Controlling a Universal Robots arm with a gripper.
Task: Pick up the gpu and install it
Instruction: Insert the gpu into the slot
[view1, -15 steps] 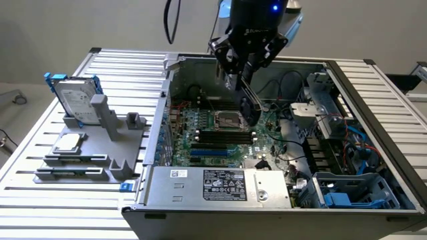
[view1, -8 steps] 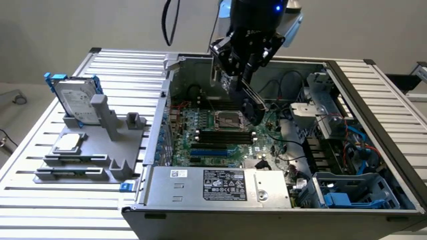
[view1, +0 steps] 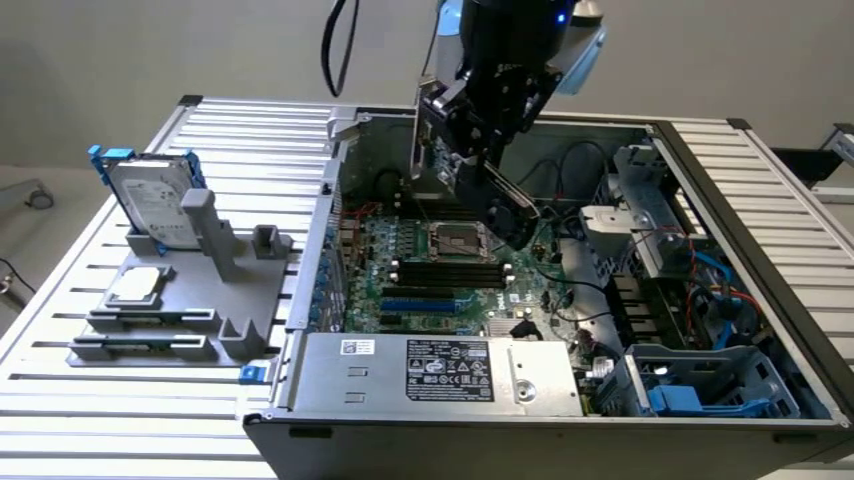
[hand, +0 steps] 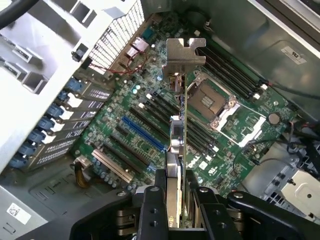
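My black gripper (hand: 176, 200) clamps the thin green-and-black gpu (hand: 179, 135), which hangs straight below it above the green motherboard (hand: 150, 150); I think I must hold it upright, parallel to the long slots (hand: 142, 132).

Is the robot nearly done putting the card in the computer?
Picked up: the gripper grips the gpu on edge. In hand: the card hangs over the motherboard inside the open case. Left: it sits in no slot yet; the blue slot is bare.
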